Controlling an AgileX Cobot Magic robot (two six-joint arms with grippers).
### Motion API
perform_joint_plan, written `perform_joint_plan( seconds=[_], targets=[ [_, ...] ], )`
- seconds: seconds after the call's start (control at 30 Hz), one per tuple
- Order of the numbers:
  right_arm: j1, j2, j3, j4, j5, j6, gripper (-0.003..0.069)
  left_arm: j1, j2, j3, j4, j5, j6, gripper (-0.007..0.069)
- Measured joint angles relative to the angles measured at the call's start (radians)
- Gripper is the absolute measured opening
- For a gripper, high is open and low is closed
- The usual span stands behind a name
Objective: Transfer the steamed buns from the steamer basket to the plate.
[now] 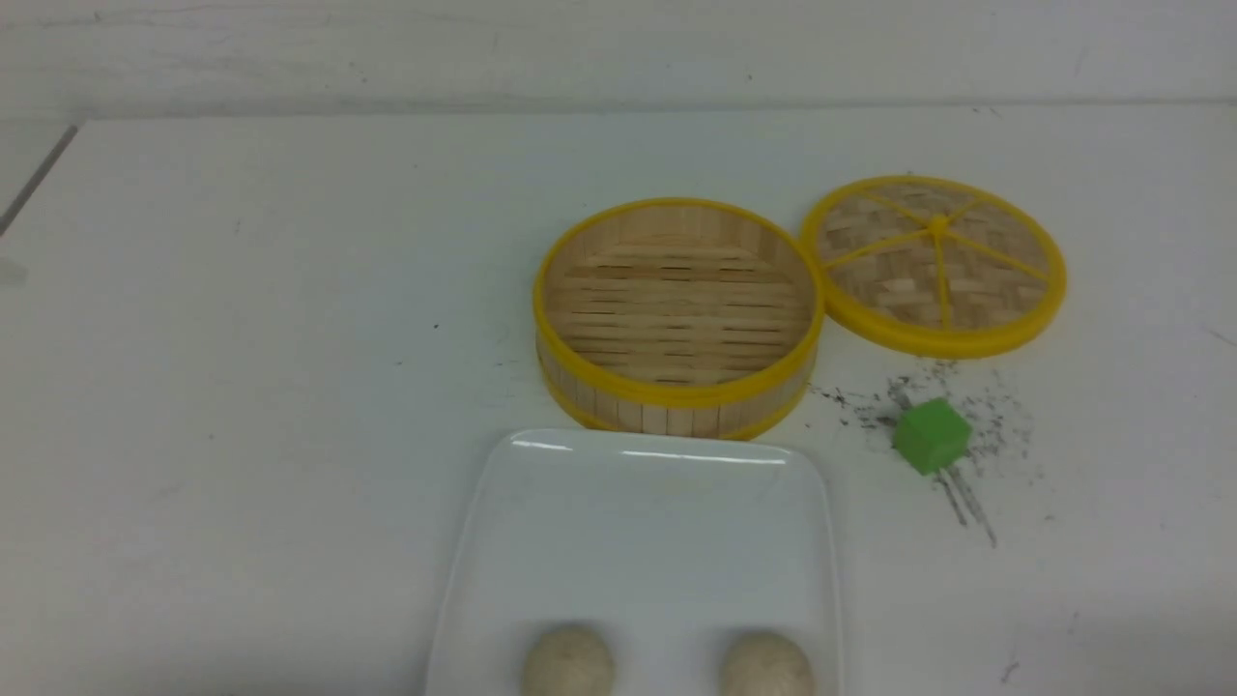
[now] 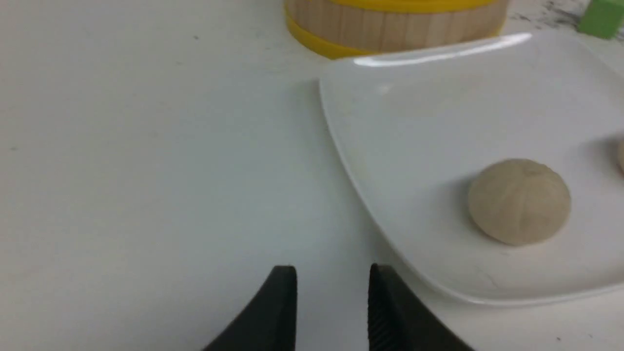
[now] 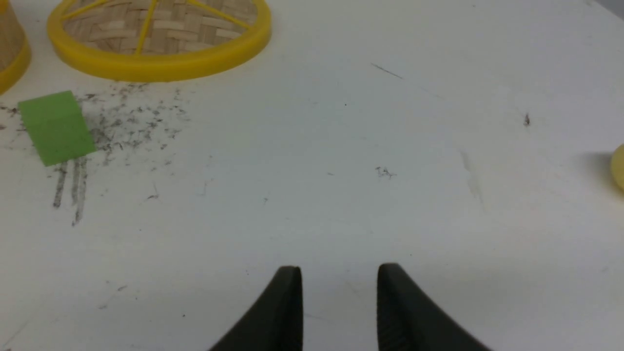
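While the steamed buns (image 1: 568, 662) lie on the near plate (image 1: 657, 541), the left gripper (image 2: 333, 273) and right gripper (image 3: 340, 270) show jaws apart, empty.

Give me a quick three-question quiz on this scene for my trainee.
1. True or false: the steamer basket has nothing in it.
2. Where are the two steamed buns? A: both on the white rectangular plate. B: both in the steamer basket. C: one in each.
3. Short answer: what do the left gripper and the right gripper hold?

Key: 1 true. 2 A; they lie side by side near the plate's close edge. 3 nothing; both stand open over bare table.
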Motion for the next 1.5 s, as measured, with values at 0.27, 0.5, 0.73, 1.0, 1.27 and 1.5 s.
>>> perform_joint_plan(
  seconds=[0.27, 0.5, 0.73, 1.0, 1.27, 1.5],
  targets=[
    [0.000, 0.000, 0.000, 0.000, 0.000, 0.000, 0.0243, 0.000, 0.000, 0.001, 0.005, 0.028, -0.018, 0.0240],
    [0.000, 0.000, 0.000, 0.000, 0.000, 0.000, 0.0243, 0.000, 0.000, 0.001, 0.036, 0.028, -0.024, 0.0240],
    [0.000, 0.000, 0.000, 0.000, 0.000, 0.000, 0.0243, 0.018, 0.000, 0.001, 0.068, 0.029, -0.027, 0.0240],
    [0.000, 0.000, 0.000, 0.000, 0.000, 0.000, 0.0243, 0.188, 0.000, 0.001, 0.070, 0.029, -0.087, 0.0240],
    [0.000, 0.000, 0.000, 0.000, 0.000, 0.000, 0.0243, 0.253, -0.003, 0.001, 0.069, 0.029, -0.099, 0.0240],
    [0.000, 0.000, 0.000, 0.000, 0.000, 0.000, 0.0243, 0.254, -0.079, 0.001, 0.070, 0.062, -0.100, 0.0240]
  ],
)
